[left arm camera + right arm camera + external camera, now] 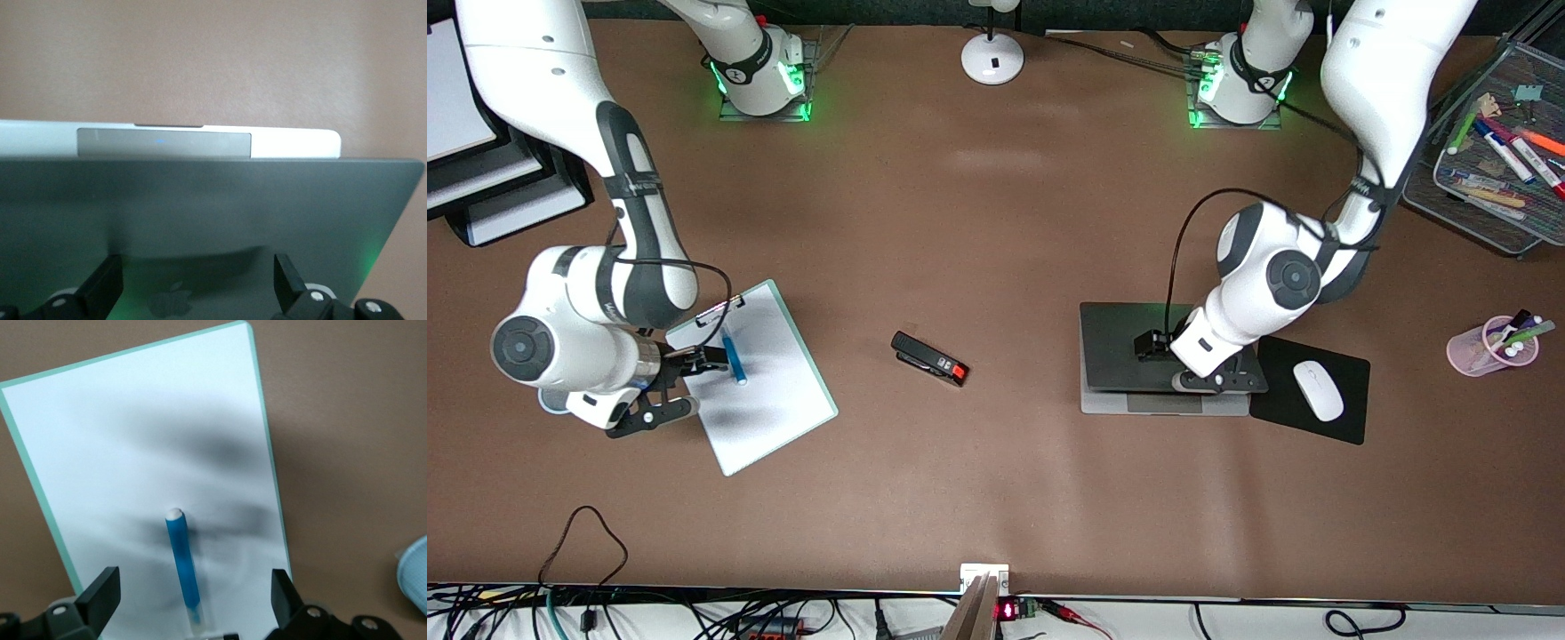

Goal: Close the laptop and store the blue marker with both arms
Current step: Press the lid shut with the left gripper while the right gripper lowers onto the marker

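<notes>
The laptop [1138, 347] lies toward the left arm's end of the table. Its dark lid is low over the base, and a strip of silver palm rest [1165, 404] shows past the lid's edge. My left gripper [1216, 380] is open, just over the lid. In the left wrist view the fingers [103, 283] stand on either side of the apple logo [175, 303], and the left gripper [197, 277] holds nothing. The blue marker [734, 356] lies on a white clipboard [774, 409]. My right gripper [687, 385] is open over the board's edge, its fingers not yet around the marker [181, 560].
A black stapler [929, 358] lies mid-table. A white mouse [1318, 389] sits on a black mouse pad [1352, 422] beside the laptop. A pink cup of pens [1492, 347] and a mesh tray of markers [1485, 213] are at the left arm's end. A white lamp base [992, 58] stands between the arms' bases.
</notes>
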